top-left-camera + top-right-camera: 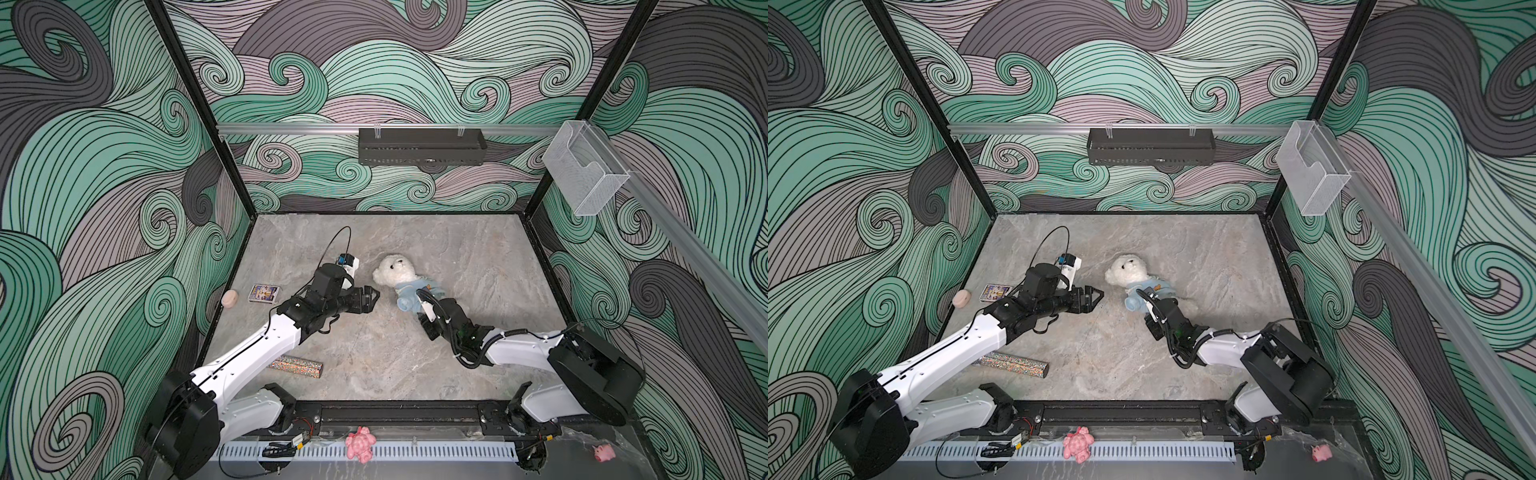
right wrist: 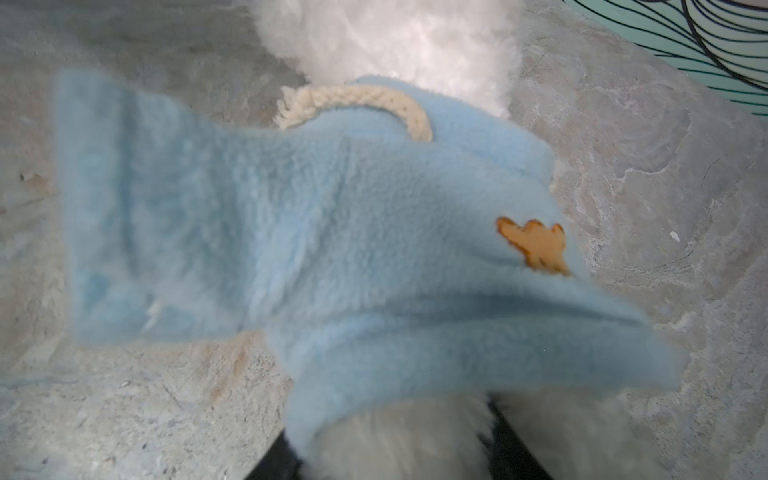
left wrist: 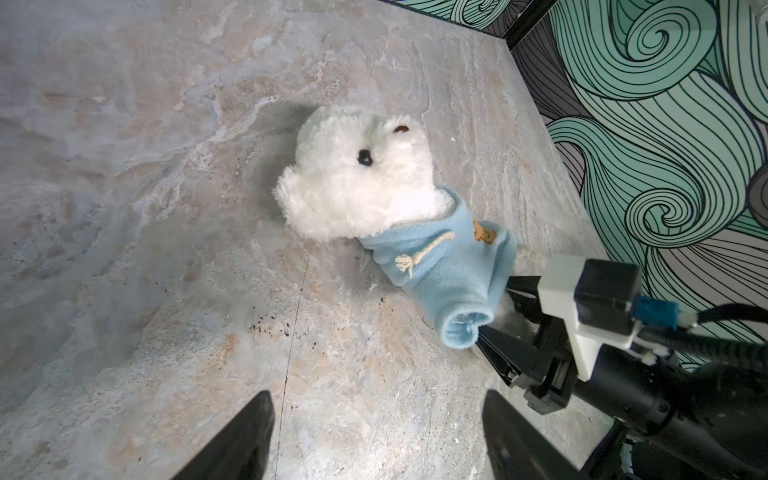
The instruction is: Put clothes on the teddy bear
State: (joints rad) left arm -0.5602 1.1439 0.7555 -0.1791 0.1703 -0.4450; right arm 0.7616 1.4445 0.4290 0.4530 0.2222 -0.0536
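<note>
We find the teddy bear [image 1: 395, 272] lying face up near the middle of the desk [image 1: 478, 266], head toward the far side. A light blue hoodie [image 3: 440, 266] is bunched around its upper body (a cream drawstring and a tan patch show on the front). The left claw [image 1: 371, 300] hovers near the head, jaws wide apart and empty. The right claw [image 3: 496, 311] straddles white fur at the hoodie's hem; we cannot tell whether it clamps.
</note>
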